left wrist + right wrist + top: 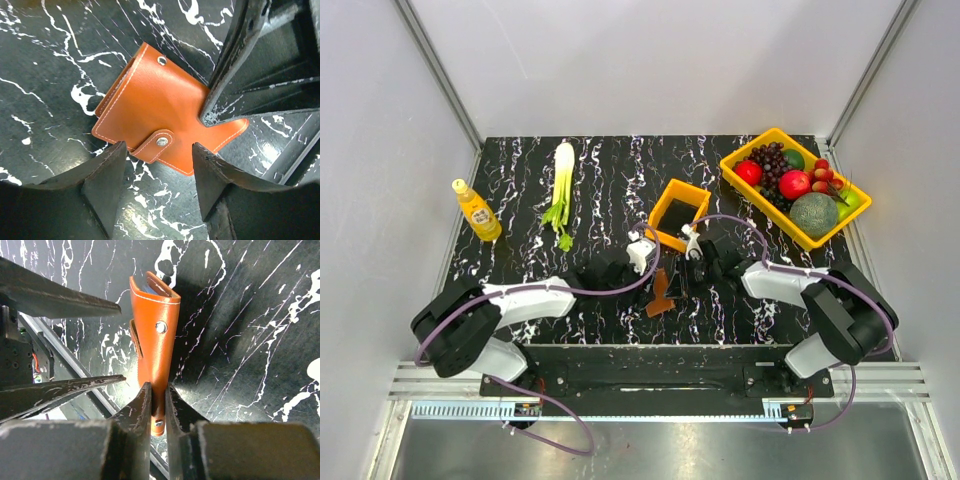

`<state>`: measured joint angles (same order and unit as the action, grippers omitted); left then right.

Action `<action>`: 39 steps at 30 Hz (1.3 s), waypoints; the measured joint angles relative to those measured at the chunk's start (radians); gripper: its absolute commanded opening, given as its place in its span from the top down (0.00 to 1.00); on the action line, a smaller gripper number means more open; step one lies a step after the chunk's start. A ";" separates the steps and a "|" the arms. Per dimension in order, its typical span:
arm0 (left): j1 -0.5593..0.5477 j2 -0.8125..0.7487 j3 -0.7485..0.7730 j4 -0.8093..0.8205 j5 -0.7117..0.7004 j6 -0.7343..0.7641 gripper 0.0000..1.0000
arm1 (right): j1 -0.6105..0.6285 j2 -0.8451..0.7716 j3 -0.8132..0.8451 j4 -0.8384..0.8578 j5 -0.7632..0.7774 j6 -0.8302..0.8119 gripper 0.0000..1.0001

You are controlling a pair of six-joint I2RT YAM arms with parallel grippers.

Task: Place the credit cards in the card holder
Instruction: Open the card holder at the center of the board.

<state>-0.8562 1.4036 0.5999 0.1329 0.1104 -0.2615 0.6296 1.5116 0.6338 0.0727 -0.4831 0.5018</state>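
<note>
- The worktop (610, 185) is dark, glossy marble. If the wallet drops flat on it, its thin edge would probably be hard to get under again.
- The orange bin (664, 210) stands just beyond both wrists, so a wide swing by either arm could knock it.
- The card holder (160, 107) sits at the front middle between the two arms, tilted up and gripped only at one end. With so short a hold, I judge it could pivot or slip out.
- The right pincer (157, 390) is pressed together on that narrow end of the card holder.
- The left pincer (159, 147) is spread, with its fingers on either side of the strap edge and apparently not touching it. Closing carelessly could strike the right finger that crosses its view.
- No credit cards lie loose in view. A bluish edge (152, 286) in the holder's mouth may be one, and tipping the holder could let it slide out.
- The strap snap (161, 141) could catch on a closing finger.
</note>
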 measured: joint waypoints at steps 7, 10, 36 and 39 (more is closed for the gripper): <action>0.000 0.062 0.000 0.028 0.078 0.027 0.42 | 0.000 0.026 0.008 -0.013 0.000 -0.023 0.96; 0.000 0.084 0.000 0.049 0.089 0.033 0.43 | 0.000 0.039 0.016 -0.019 0.000 -0.031 0.96; -0.058 0.176 0.108 -0.021 -0.079 0.068 1.00 | -0.008 0.042 0.029 -0.065 0.058 -0.021 0.96; -0.063 0.172 0.105 -0.014 -0.101 0.052 1.00 | -0.008 0.042 0.028 -0.069 0.080 -0.004 0.96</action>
<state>-0.9195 1.5757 0.7044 0.1184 0.0097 -0.2096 0.6220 1.5532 0.6621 0.0040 -0.4026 0.4976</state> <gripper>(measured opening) 0.068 0.177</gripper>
